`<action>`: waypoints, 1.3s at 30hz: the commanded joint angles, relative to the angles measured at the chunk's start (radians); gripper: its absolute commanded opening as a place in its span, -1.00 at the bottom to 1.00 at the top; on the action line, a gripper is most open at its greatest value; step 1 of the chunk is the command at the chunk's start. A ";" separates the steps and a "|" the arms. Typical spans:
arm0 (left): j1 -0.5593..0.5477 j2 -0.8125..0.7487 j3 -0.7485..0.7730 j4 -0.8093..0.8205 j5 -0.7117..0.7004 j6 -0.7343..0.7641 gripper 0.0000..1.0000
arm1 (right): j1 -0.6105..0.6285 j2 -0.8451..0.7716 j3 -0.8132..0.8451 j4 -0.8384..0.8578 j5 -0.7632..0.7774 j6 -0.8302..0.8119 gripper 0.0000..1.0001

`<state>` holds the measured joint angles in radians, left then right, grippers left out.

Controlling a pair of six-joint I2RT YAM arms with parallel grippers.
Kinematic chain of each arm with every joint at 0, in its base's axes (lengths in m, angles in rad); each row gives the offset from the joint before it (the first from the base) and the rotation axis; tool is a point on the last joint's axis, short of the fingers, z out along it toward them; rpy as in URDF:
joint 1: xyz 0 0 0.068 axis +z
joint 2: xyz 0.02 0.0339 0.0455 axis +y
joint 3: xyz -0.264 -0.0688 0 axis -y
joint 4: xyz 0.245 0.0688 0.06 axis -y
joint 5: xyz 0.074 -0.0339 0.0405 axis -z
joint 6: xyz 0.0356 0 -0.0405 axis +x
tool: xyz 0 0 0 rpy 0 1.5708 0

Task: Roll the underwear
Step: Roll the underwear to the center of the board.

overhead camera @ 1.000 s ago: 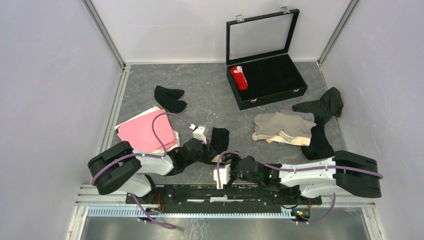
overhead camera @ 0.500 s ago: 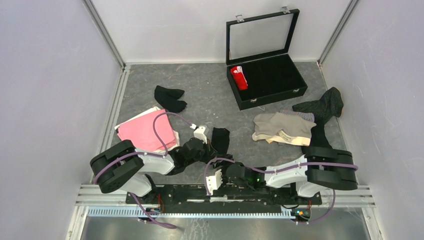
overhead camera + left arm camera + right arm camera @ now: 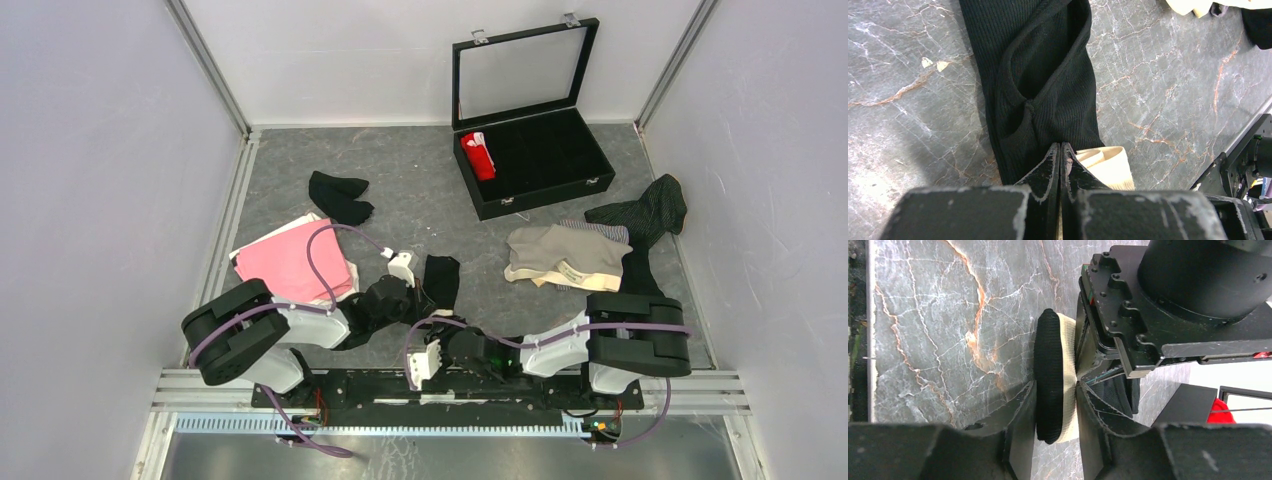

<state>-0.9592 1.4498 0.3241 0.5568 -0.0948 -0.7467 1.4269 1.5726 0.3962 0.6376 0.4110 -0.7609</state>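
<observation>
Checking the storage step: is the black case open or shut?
Open: the case has its lid raised upright; a red roll lies inside.

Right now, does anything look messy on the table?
Yes. Only the red roll sits in the case; the pink piece, beige pile, striped piece and black piece lie loose, scattered across the table.

Lab test cell: white panel walls, aluminium frame rails.

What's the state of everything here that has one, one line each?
Left tool: shut, tips at the black ribbed underwear.
Right tool: closing on that garment's folded end.
Glass-lidded case: open, lid up.
Red underwear: rolled, in the case's left compartment.
Pink underwear: flat, unrolled.
Beige underwear: unrolled heap.
</observation>
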 commanded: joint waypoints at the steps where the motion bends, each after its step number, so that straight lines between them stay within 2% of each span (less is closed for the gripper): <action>1: 0.003 0.050 -0.040 -0.183 0.004 -0.002 -0.96 | 0.002 0.018 -0.013 0.074 0.031 0.007 -0.27; 6: 0.013 0.030 -0.043 -0.169 0.002 -0.007 -0.96 | -0.005 0.012 -0.027 0.054 0.007 0.041 -0.58; 9: 0.022 -0.011 -0.052 -0.165 -0.058 -0.039 -0.96 | -0.009 -0.006 -0.020 -0.007 -0.054 0.074 -0.79; 14: 0.060 -0.123 -0.017 -0.227 -0.145 -0.060 -0.96 | -0.014 -0.046 -0.028 -0.068 -0.143 0.133 -0.99; 20: 0.062 -0.326 0.046 -0.351 -0.218 -0.032 -0.96 | -0.046 -0.091 -0.032 -0.125 -0.237 0.234 -0.99; 23: 0.062 -0.394 0.058 -0.415 -0.244 -0.016 -0.96 | -0.093 -0.096 0.011 -0.210 -0.284 0.328 -0.96; 29: 0.062 -0.437 0.050 -0.535 -0.313 -0.023 -0.96 | -0.220 -0.075 0.124 -0.384 -0.542 0.432 -0.96; 39: 0.062 -0.537 -0.008 -0.550 -0.317 -0.055 -0.96 | -0.385 -0.058 0.146 -0.410 -0.849 0.586 -0.99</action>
<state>-0.9024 0.9474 0.3241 0.0212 -0.3683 -0.7876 1.0752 1.4803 0.5369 0.3229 -0.2626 -0.2840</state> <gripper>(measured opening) 0.029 0.048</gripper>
